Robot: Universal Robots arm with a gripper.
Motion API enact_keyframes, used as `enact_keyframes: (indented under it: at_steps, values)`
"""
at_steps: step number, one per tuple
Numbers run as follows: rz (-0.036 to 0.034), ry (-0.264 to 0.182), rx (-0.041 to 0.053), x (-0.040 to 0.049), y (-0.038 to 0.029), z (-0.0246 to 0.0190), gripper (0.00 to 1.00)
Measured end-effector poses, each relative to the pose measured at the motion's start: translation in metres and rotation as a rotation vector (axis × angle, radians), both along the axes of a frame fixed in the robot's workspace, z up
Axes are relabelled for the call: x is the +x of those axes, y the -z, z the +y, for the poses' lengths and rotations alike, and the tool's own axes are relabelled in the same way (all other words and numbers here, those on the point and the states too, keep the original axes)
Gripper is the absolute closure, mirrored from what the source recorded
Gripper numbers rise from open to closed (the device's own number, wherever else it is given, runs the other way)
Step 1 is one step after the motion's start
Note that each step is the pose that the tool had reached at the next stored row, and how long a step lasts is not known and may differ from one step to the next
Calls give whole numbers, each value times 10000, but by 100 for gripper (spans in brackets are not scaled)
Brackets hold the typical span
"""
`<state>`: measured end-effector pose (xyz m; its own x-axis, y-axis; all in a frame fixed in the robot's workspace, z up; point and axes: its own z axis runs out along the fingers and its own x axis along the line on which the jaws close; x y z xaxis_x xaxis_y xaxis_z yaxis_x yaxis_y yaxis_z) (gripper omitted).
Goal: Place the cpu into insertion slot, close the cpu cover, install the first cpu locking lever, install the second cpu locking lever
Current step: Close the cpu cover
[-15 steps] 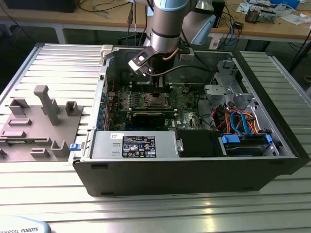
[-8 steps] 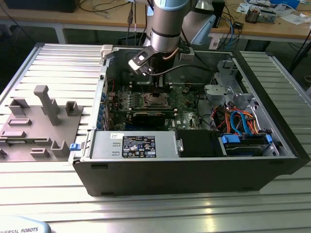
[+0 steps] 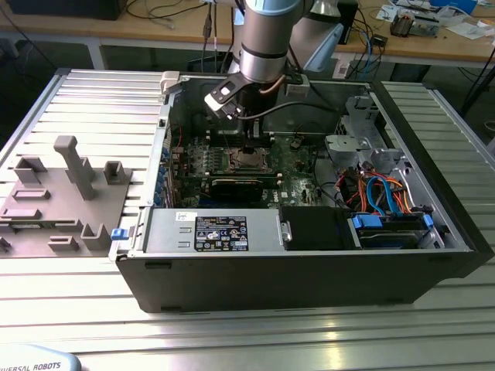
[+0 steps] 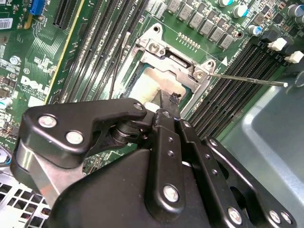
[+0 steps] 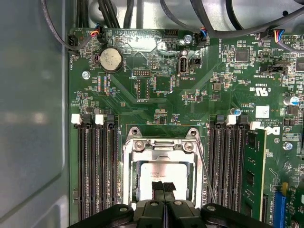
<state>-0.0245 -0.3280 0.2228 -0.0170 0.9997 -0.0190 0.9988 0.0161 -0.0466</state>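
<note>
You are holding the claw point(image 5: 164, 186), pinched together, over the chip point(image 5: 159, 172) lying beneath the metal cover point(image 5: 164, 147), probably as a narrow pusher; one lever point(image 4: 247, 79) is sticking out.

One cpu point(image 5: 164, 172), one cpu cover point(image 5: 161, 151), one round coin battery point(image 5: 110, 59), one green circuit board point(image 5: 142, 102).

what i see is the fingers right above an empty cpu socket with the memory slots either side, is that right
Not empty: in the first wrist view the silver-topped cpu lies in the cpu socket. The fingers are right above it, with memory slots either side.
</note>
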Motion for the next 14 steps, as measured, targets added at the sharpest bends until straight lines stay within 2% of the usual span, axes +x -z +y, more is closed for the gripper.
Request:
enact_keyframes:
  at_steps: [4, 14]
  values:
    - [0, 0, 1, 0, -23, 0, 89]
    - [0, 0, 1, 0, -129, 0, 89]
